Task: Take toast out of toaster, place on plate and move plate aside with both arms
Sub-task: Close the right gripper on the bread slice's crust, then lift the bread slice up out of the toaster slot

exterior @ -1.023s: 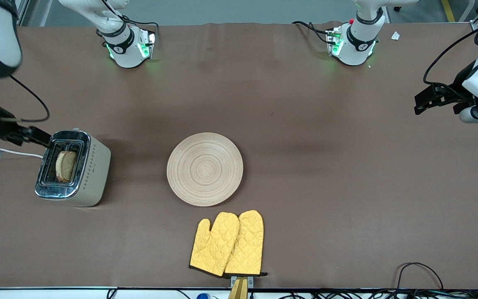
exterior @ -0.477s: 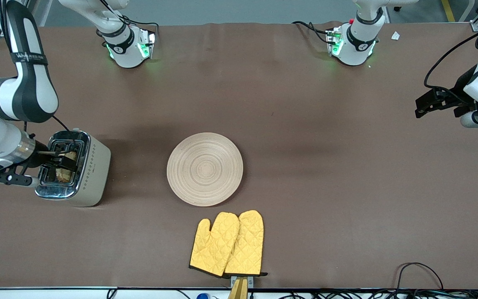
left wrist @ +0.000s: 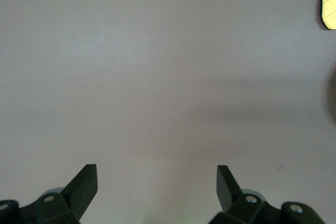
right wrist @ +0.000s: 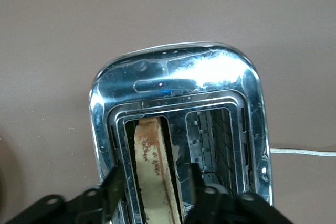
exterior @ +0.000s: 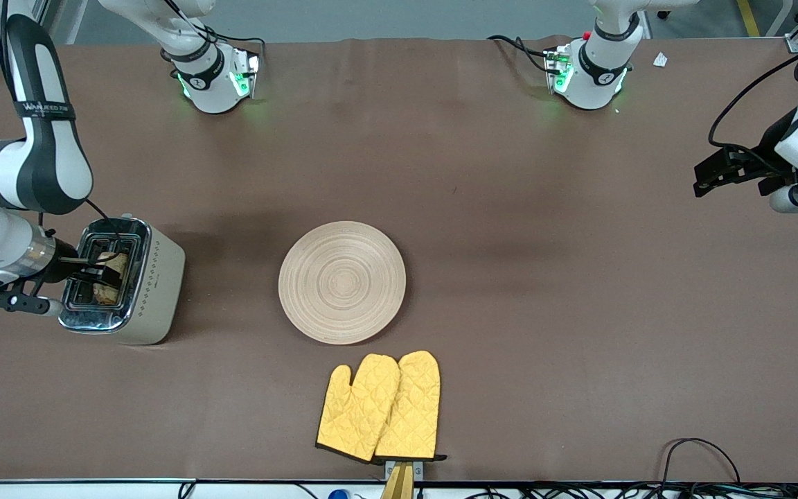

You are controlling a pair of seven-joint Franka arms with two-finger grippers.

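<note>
The toast (exterior: 116, 262) stands upright in a slot of the toaster (exterior: 156, 277) at the right arm's end of the table. My right gripper (exterior: 98, 272) is over the toaster, open, with one finger on each side of the toast. In the right wrist view the toast (right wrist: 151, 161) stands between the fingers (right wrist: 114, 182) of the gripper (right wrist: 155, 174), with gaps on both sides. The wooden plate (exterior: 342, 282) lies bare in the middle of the table. My left gripper (exterior: 707, 173) waits open and empty over bare table at the left arm's end; the left wrist view shows it (left wrist: 157, 174) over bare cloth.
Two yellow oven mitts (exterior: 382, 405) lie nearer the front camera than the plate; one tip shows in the left wrist view (left wrist: 329, 3). The toaster's second slot (right wrist: 212, 145) is empty. A white cord (right wrist: 304, 151) leads from the toaster. Cables (exterior: 697, 450) lie at the table's front edge.
My right arm came down towards the toaster, and its gripper came over the slot with its fingers around the toast. The left gripper shifted slightly. The plate has not moved.
</note>
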